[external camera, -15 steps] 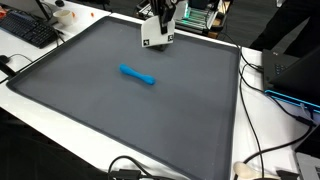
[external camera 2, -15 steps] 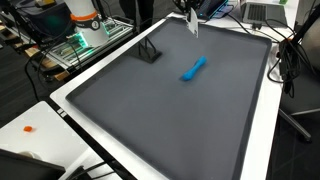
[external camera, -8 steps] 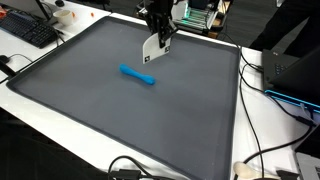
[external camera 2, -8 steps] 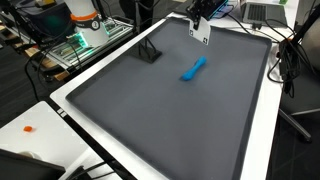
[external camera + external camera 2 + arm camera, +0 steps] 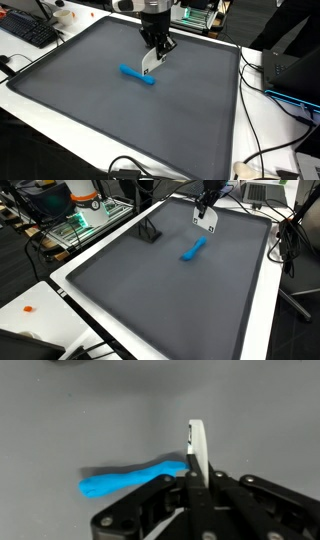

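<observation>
Dark matte mat (image 5: pixel 100 110) over white worktop (image 5: pixel 40 115); smooth blue rod (image 5: pixel 138 75) flat mid-mat. Near rod, claw (image 5: pixel 155 52) clenched on thin white card (image 5: pixel 150 63): broad-faced in both exterior views, edge-on in wrist view (image 5: pixel 197 445).

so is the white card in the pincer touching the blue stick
Apart: in an exterior view the white card hangs clear of the blue stick, with grey mat between them.

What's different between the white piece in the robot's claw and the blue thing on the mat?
The white piece is thin and flat; the blue thing is a rounded stick. The white piece is held pinched in the gripper; the blue thing lies free on the grey mat. Both are small.
</observation>
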### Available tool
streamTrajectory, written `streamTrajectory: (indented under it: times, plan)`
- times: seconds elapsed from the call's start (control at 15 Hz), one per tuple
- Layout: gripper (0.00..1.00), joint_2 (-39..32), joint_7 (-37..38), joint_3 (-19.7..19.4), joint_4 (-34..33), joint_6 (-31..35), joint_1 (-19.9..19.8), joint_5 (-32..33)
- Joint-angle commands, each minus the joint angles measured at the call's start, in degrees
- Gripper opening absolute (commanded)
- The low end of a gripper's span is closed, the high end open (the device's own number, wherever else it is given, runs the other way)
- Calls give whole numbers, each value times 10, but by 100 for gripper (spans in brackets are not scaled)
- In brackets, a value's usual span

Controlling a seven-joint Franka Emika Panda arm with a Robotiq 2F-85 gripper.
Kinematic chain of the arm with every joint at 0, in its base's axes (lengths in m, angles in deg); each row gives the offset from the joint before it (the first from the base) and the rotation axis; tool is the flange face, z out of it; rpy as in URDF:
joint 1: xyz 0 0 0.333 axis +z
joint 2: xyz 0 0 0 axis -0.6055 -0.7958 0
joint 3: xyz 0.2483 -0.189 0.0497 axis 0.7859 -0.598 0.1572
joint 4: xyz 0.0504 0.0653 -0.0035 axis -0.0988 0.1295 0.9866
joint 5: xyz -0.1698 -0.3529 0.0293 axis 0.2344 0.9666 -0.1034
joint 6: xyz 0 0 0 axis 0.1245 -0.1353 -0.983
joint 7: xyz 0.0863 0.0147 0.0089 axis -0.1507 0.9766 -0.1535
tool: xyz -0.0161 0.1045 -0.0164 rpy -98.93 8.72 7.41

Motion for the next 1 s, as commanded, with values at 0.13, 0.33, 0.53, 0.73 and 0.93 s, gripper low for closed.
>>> streamTrajectory:
  times: [0.13,0.33,0.53,0.73,0.93]
  plan:
    - [4,-2,-4,-13,-5,-3,12,-6]
    - [1,-9,-16,-15,-10,-4,13,2]
    - [1,-15,-34,-18,-17,-1,14,12]
    - [1,-27,-56,-20,-32,-9,15,18]
    - [1,-45,-71,-24,-49,-15,18,27]
